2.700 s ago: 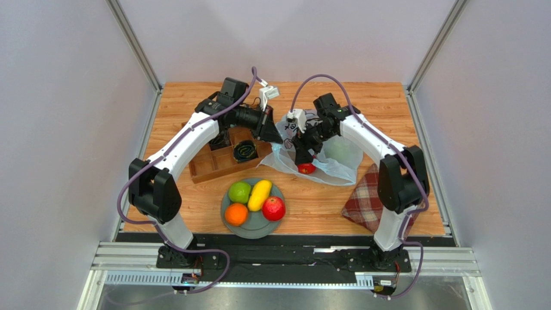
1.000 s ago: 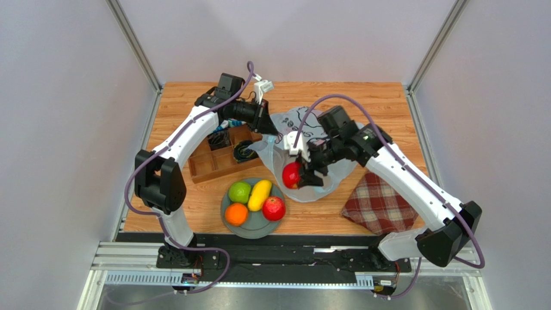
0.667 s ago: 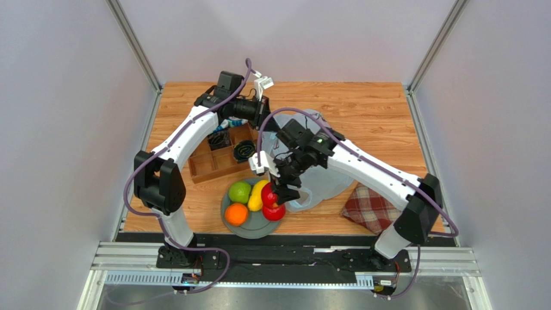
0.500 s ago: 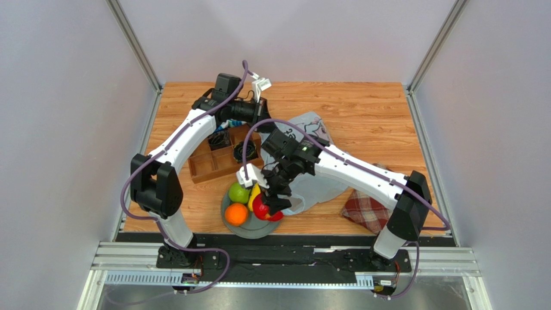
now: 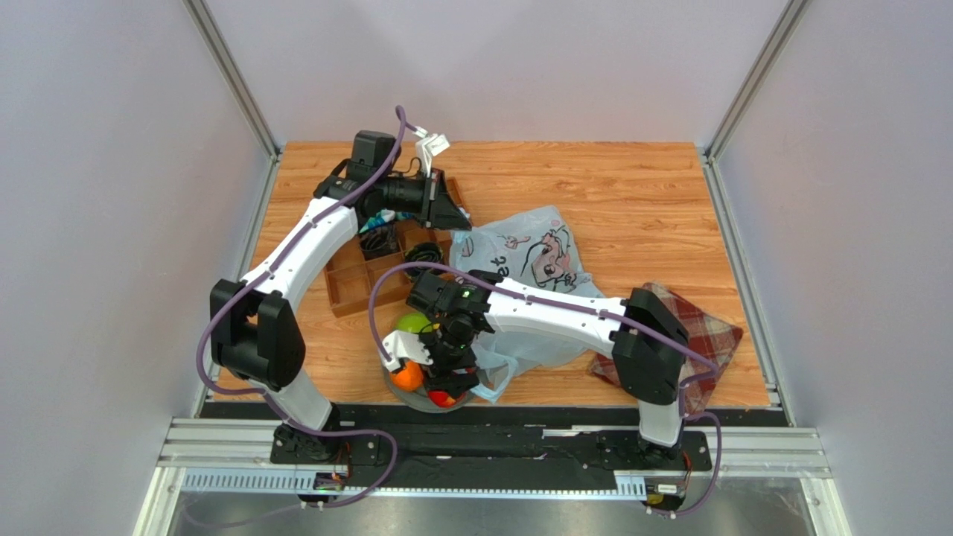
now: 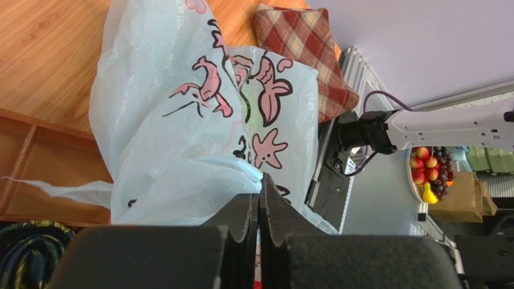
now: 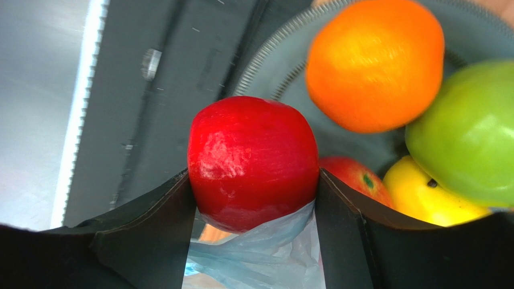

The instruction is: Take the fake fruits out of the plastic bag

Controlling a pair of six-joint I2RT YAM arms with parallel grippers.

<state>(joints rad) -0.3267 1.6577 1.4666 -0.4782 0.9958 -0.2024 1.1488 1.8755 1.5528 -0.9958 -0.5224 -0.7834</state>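
Top view, right claw: a second ago it carried the red apple over the middle of the counter. Now it hangs over the grey plate at the near edge, with the apple clamped between its fingers.
Top view, plastic bag: it has been dragged along, so one corner now trails from mid-counter to the plate's right side, and it lies flatter than before.
Top view, left claw: it has drawn back a little toward the far edge, by the wooden tray, and is closed on the bag's far end.
Top view, plate: the orange and green apple show beside the arm; the rest is mostly hidden under it.
Left wrist view, left claw: its fingers are pressed together on a pinch of pale-blue film, and the bag stretches off toward the plaid cloth.
Right wrist view, right claw: it grips the apple on both flanks above the plate's rim. The orange, green apple, yellow mango and a second red apple sit just beyond.
Right wrist view, snag: a fold of bag lies under the apple, between the fingers.
Meaning: this apple is out of the bag and nearly delivered. Letting go looks next, though the trailing film may land on the plate too. I cannot tell whether any fruit is left inside.
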